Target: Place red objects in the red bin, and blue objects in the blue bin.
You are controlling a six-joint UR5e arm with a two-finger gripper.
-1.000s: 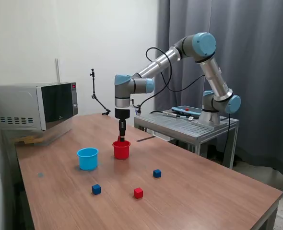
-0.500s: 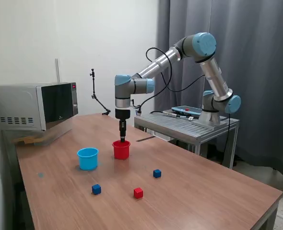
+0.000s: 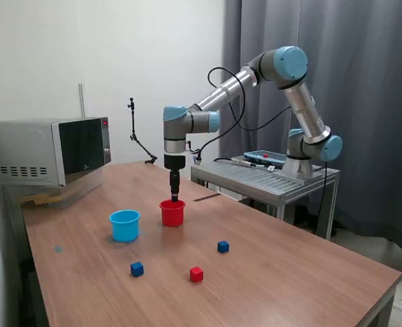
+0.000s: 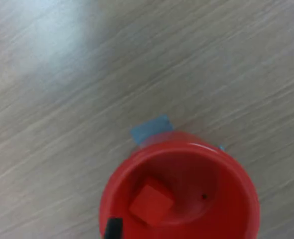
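Note:
My gripper (image 3: pixel 174 198) hangs straight down just above the red bin (image 3: pixel 172 213). The wrist view looks into the red bin (image 4: pixel 187 149), where one red cube (image 4: pixel 151 203) lies on the floor. Both fingertips (image 4: pixel 113 229) stand wide apart at that picture's edge, so the gripper (image 4: pixel 208 231) is open and holds nothing. A second red cube (image 3: pixel 196 274) rests on the table near the front. Two blue cubes (image 3: pixel 223 246) (image 3: pixel 137 269) lie either side of it. The blue bin (image 3: pixel 125 225) stands on the exterior view's left of the red bin.
A microwave (image 3: pixel 48 151) sits at the wooden table's (image 3: pixel 289 272) far corner on the exterior view's left. The arm's base stands on a metal cart (image 3: pixel 266 178) beyond the table, with a small tripod (image 3: pixel 136 136) behind. A blue tape patch (image 4: pixel 151 129) lies by the red bin.
The gripper has stayed above the red bin. The loose cubes and both bins have not moved.

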